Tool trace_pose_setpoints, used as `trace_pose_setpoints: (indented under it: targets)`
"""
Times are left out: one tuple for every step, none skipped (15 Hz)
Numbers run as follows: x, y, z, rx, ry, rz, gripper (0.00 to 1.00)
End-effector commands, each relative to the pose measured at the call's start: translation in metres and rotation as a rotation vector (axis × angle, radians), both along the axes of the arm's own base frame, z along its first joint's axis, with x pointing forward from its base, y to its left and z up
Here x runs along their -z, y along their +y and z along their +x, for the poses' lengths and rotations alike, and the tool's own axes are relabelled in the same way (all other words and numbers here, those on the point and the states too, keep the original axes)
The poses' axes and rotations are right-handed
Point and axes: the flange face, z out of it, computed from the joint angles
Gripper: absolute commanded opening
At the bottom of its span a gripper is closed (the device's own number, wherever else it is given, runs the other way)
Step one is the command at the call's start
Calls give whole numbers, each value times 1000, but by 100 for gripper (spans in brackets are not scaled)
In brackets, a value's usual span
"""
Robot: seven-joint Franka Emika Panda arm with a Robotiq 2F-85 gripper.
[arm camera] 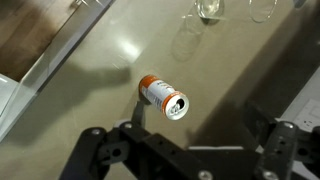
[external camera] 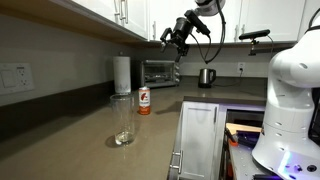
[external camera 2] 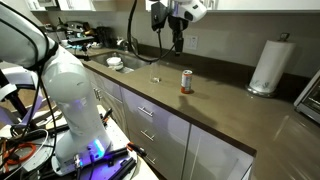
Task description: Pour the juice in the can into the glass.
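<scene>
My jaws are wide apart and hold nothing. In the wrist view their two dark sides show at the bottom of the frame, one at the lower left and one at the lower right.

The can (arm camera: pixel 163 96) is in the middle of that view, higher in the frame than my jaws and between their two sides. It stands upright on the table (arm camera: pixel 90 60). I look down on its shiny top and its orange side. My jaws do not touch it.

The glass (arm camera: pixel 210 9) is at the top edge of the wrist view, right of the middle. I see only a bit of it there.

In an exterior view the can (external camera: pixel 144 100) stands near the middle of the frame on the brown table (external camera: pixel 60 140). The glass (external camera: pixel 123 125) stands upright to the lower left of the can, near it but not touching. A white paper roll (external camera: pixel 121 75) stands behind them, close to the wall. A kettle (external camera: pixel 206 77) sits far back, right of the middle. My arm (external camera: pixel 200 20) is at the top of the frame, and my jaws hang high in the air, well apart from the can.

In an exterior view the can (external camera 2: pixel 186 81) is a bit right of the middle, and my arm (external camera 2: pixel 170 12) is at the top, just left of it. The paper roll (external camera 2: pixel 270 65) is at the right.

I cannot see the juice.
</scene>
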Motion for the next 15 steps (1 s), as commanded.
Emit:
trace_pose_setpoints:
  targets:
    - [9,-34,15,69,-62,105,100]
    - [12,-43,18,88,-79,143,100]
    - [14,-48,22,91,-98,176,100]
    - [12,-36,8,82,-61,138,100]
    - [14,-42,10,89,-72,159,100]
    - [15,-46,13,93,-74,167,100]
    - [16,-48,15,95,-73,168,100]
    - [17,-47,16,94,-71,168,100]
    - [17,-47,16,93,-71,167,100]
    - [16,-47,16,93,-72,167,100]
    - [16,-47,16,93,-72,167,100]
    - [18,-49,19,88,-76,201,100]
    - [18,-54,22,77,-83,236,100]
    - [17,-58,24,79,-96,265,100]
    - [15,-64,26,76,-107,300,100]
